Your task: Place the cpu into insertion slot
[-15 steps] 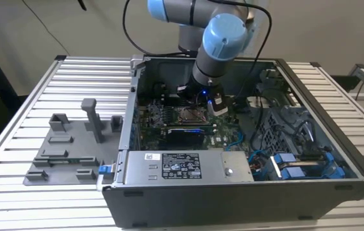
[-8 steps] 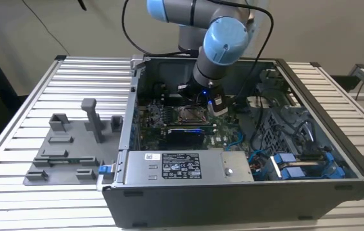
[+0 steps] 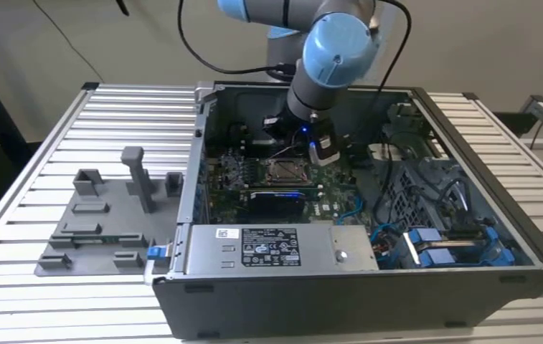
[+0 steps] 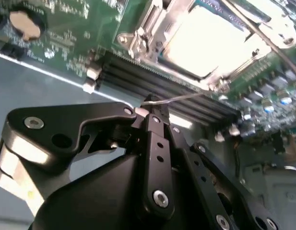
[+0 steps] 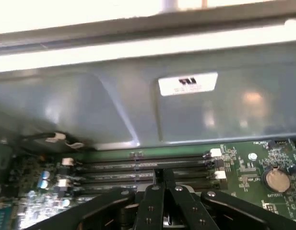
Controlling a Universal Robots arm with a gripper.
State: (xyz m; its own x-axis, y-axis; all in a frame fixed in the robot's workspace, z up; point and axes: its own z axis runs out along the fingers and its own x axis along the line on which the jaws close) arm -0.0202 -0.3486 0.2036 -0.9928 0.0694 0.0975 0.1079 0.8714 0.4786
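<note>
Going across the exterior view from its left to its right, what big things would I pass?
Grey plastic fixture on the slatted table → open computer case with its green motherboard, then the square insertion slot, gripper → blue cables.

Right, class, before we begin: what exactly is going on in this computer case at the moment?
A robot arm reaches into an open computer case lying on a slatted table. Its gripper hangs low over the motherboard, by the long black memory slots. The insertion slot sits just beside it, and in the second wrist view the cpu already appears to lie inside its metal frame, its thin wire lever near the fingertips.
</note>
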